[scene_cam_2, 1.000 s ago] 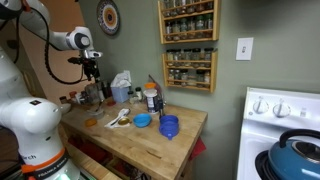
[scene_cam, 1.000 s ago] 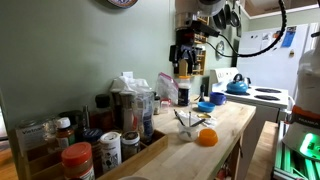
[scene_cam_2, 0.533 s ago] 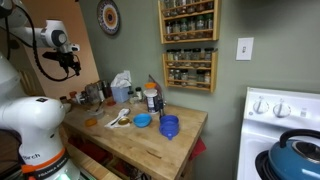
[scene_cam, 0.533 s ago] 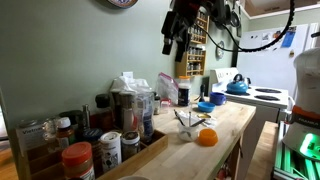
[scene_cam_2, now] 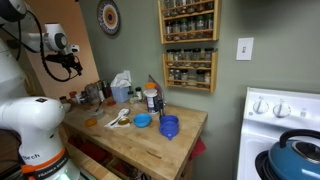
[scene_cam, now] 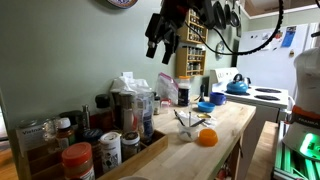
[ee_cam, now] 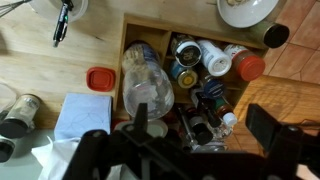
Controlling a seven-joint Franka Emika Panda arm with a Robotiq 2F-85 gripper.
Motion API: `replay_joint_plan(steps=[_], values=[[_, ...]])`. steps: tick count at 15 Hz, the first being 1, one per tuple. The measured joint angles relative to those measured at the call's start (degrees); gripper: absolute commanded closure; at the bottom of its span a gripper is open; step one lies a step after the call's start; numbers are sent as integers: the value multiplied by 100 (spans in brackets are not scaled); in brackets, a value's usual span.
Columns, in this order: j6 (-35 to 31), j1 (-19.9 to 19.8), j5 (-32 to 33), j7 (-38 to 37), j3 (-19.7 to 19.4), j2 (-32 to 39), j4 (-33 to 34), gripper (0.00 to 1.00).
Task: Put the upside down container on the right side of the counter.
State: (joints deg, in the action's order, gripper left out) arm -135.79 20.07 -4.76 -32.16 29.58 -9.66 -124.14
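Upside down container (ee_cam: 147, 88): clear plastic cylinder, standing in the left part of a wooden tray (ee_cam: 123, 45), close to the tray's left wall. Wrist view looks nearly straight down on it. Jars (ee_cam: 190, 62) are packed beside it in the same tray, one with a red lid (ee_cam: 250, 68). In an exterior view the container (scene_cam: 140, 108) rises above the jars around it, close to the green wall.

Gripper (ee_cam: 180, 145): fingers (ee_cam: 92, 150) spread wide at the lower edge of the wrist view, nothing between them, touching nothing. In both exterior views the gripper (scene_cam: 163, 35) (scene_cam_2: 68, 62) hangs high above the counter (scene_cam: 228, 122), well apart from the container.

Counter (ee_cam: 50, 70), wrist view: a loose red lid (ee_cam: 100, 78) lies just left of the tray, with a pale blue tissue box (ee_cam: 85, 112) below it. A white bowl (ee_cam: 247, 10) shows at the top right edge.

Counter (scene_cam_2: 150, 142), exterior views: blue cup (scene_cam_2: 168, 126) and small blue bowl (scene_cam_2: 142, 121) toward the stove end. An orange object (scene_cam: 206, 137) sits near the front edge; what it is cannot be told. A blue kettle (scene_cam: 237, 84) stands on the white stove. Spice racks (scene_cam_2: 187, 20) hang on the wall.
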Motion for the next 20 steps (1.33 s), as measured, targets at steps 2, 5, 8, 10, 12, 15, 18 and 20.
replay_joint_plan(steps=[2, 5, 8, 10, 12, 15, 18, 20], values=[[0, 18, -1, 0, 1, -55, 2, 0], [2, -11, 277, -249, 6, 89, 16, 0], [10, -31, 985, -761, 8, 572, 144, 0], [10, -13, 1548, -1174, 1, 925, 316, 0], [53, 61, 2148, -1598, -49, 1254, 551, 0], [450, 290, 2664, -1871, -208, 1681, 961, 0], [920, 588, 2738, -1873, -351, 2087, 1345, 0], [1013, 763, 2738, -1866, -439, 2315, 1543, 0]])
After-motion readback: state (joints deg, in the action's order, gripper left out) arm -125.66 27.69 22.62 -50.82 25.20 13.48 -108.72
